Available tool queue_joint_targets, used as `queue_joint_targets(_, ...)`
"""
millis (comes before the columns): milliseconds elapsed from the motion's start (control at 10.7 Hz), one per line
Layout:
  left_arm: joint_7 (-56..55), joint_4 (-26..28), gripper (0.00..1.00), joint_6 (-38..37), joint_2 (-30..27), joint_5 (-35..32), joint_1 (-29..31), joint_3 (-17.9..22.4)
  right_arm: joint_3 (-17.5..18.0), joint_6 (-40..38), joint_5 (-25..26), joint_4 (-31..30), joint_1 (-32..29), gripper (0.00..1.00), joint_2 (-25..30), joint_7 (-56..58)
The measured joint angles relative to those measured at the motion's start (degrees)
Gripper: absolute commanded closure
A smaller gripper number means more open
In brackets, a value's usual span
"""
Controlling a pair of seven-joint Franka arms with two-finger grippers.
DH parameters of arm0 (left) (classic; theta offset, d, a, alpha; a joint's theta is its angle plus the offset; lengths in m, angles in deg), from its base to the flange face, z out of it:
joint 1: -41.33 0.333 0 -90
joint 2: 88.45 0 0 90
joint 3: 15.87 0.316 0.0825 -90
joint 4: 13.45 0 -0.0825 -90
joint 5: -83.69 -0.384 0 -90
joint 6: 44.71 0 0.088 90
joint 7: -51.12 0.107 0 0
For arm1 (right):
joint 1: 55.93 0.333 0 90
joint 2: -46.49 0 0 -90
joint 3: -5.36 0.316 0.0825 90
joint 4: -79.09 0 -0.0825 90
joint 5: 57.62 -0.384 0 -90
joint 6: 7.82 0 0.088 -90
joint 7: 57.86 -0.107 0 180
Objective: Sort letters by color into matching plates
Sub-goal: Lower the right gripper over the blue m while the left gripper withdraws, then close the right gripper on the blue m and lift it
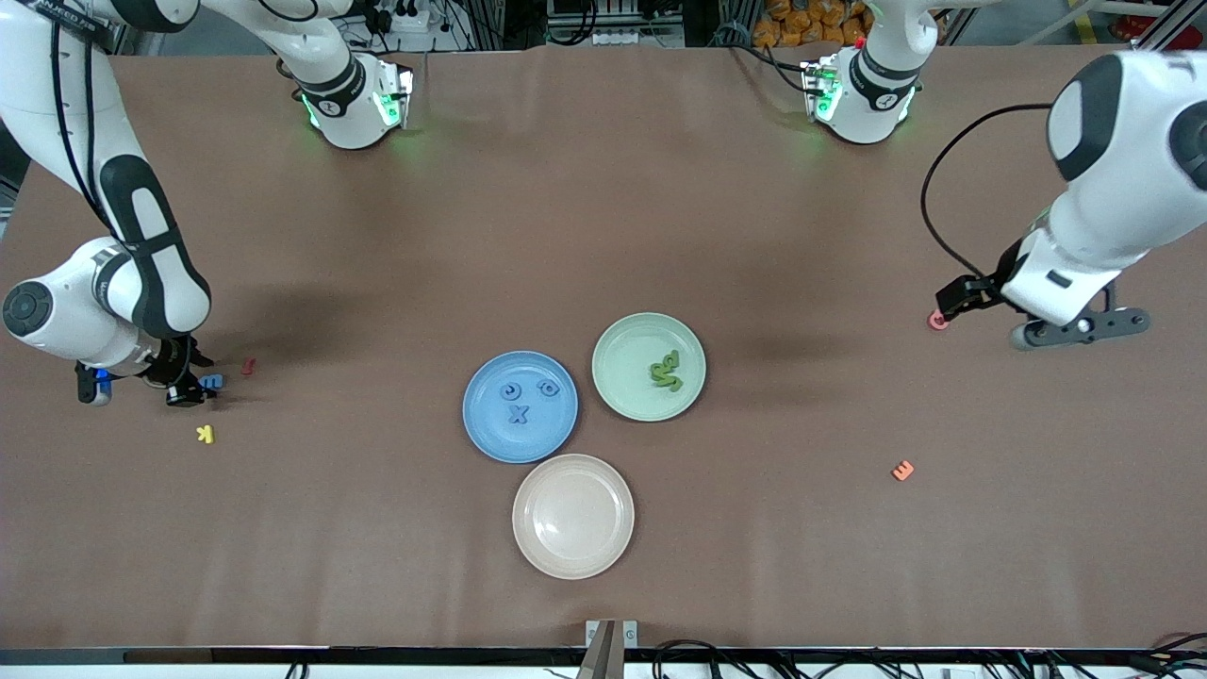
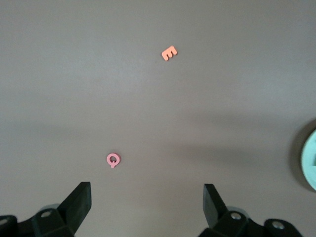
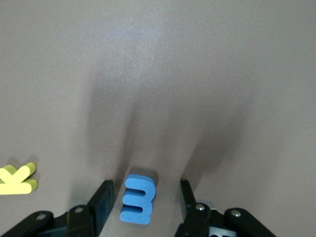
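Blue foam letter [image 3: 139,198] lies flat on the counter [image 1: 377,528] between the right gripper's [image 3: 143,200] part-spread fingers, straddled but not yet pinched, bound for the blue plate [image 1: 486,429] well away. Left gripper [image 2: 147,203] moves spread wide over a pink letter [image 2: 113,160], high up.

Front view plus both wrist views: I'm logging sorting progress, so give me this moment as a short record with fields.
blue plate: three blue letters in it
green plate: green letters piled in it
cream plate: nothing seen in it
right gripper: down at the table by the right arm's end, fingers astride a blue letter, gaps on both sides
left gripper: open, moving high over the pink letter
strays on table: yellow letter, red letter, orange letter
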Motion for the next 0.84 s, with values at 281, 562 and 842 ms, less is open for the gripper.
queue_joint_targets(281, 0.67, -3.83, 0.00, 0.70, -4.02, 0.91, 1.76, 0.77, 0.51, 0.09, 0.00, 0.01, -0.42, 0.61, 0.14, 0.14)
queue_joint_targets(562, 3.99, -11.58, 0.00, -5.95, -5.46, 3.35, 1.88, 2.28, 1.01, 0.02, 0.01, 0.03, -0.70, 0.76, 0.45, 1.11)
queue_joint_targets(842, 4.20, -14.02, 0.00, -11.56, -5.41, 3.57, 1.36, 1.36, 1.83, 0.02, 0.01, 0.09, -1.00, 0.91, 0.61, 2.96)
